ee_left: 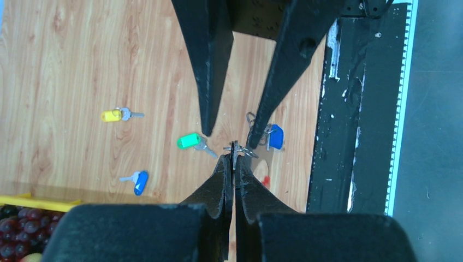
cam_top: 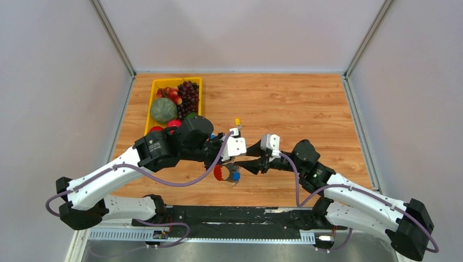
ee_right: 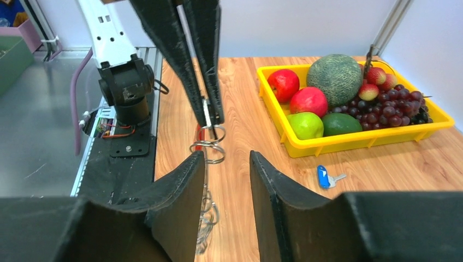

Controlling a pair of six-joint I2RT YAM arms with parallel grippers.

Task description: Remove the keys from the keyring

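Observation:
My left gripper (ee_left: 235,161) is shut on the thin edge of the keyring (ee_left: 235,148), which I hold above the table near the front edge; its red band (cam_top: 220,173) and silver wire loops (ee_right: 211,145) show. A blue key (ee_left: 275,136) still hangs from it, with a dark one partly hidden beside it. My right gripper (ee_right: 226,157) is open, its fingers either side of the loops, gripping nothing. A green key (ee_left: 189,141), a yellow key (ee_left: 112,115) and another blue key (ee_left: 140,182) lie loose on the wood.
A yellow fruit tray (cam_top: 153,83) with a melon, apples and grapes stands at the back left. The black base rail (cam_top: 229,214) runs along the near table edge. Grey walls enclose the table on three sides.

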